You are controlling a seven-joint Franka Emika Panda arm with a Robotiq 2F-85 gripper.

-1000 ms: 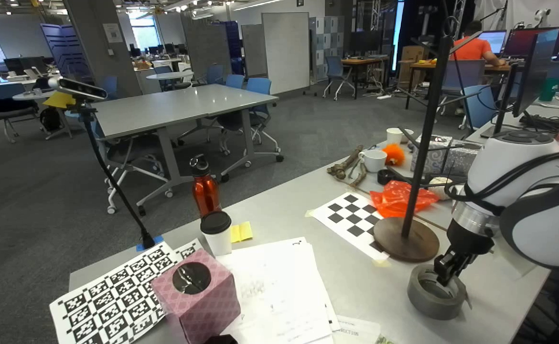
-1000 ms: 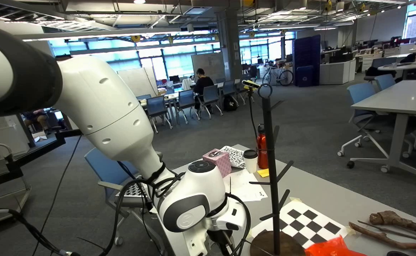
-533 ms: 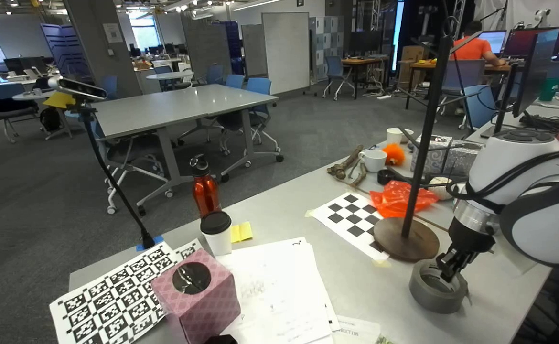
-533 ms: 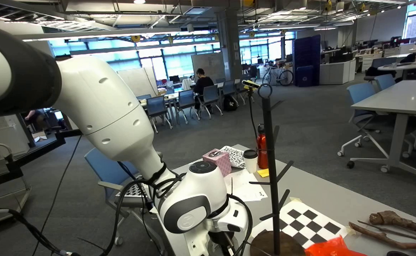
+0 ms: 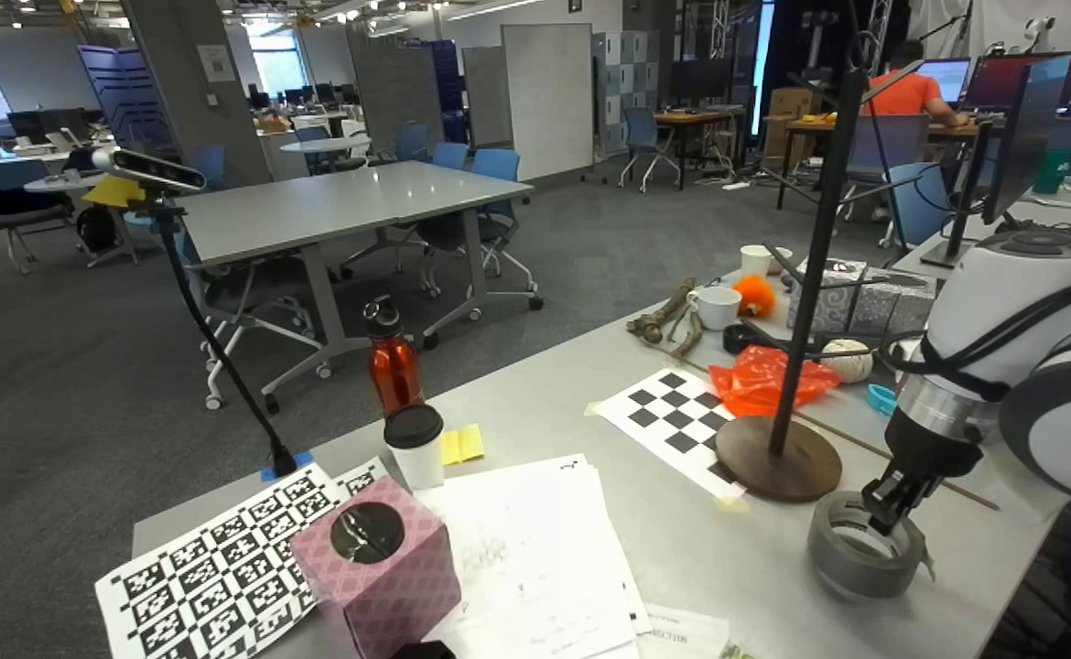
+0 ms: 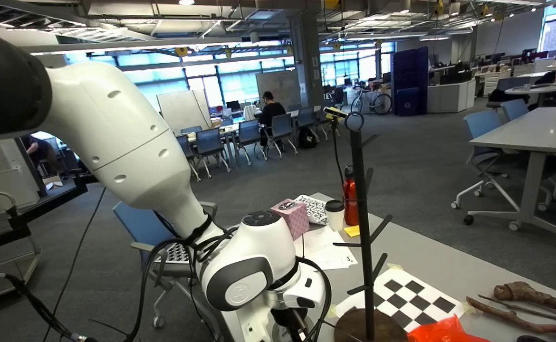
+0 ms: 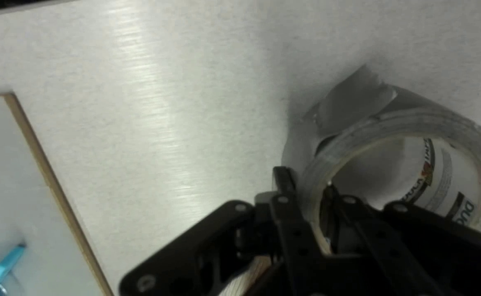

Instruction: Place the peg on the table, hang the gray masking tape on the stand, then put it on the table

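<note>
Free table (image 5: 705, 549) between papers (image 5: 526, 558) and gray tape (image 5: 865, 578), stand (image 5: 814, 265) an obstacle near the tape.

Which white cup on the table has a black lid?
The white cup beside the red bottle wears the black lid; the handled mug and the cup behind it don't.

“DUCK” inside gray duct tape (image 7: 450, 174)

Seeing gray on the duct-tape roll (image 5: 865, 577), white with dark lettering and a dab of red inside its core (image 7: 446, 181). Noticing dark brown on the stand (image 5: 814, 279), sky blue on the peg (image 7: 3, 268), black-and-white squares across the checkerboard sheet (image 5: 673, 416). Finding pink lattice on the tissue box (image 5: 407, 577), metallic red-orange on the water bottle (image 5: 395, 371), pale gray on the tabletop (image 5: 535, 403).
</note>
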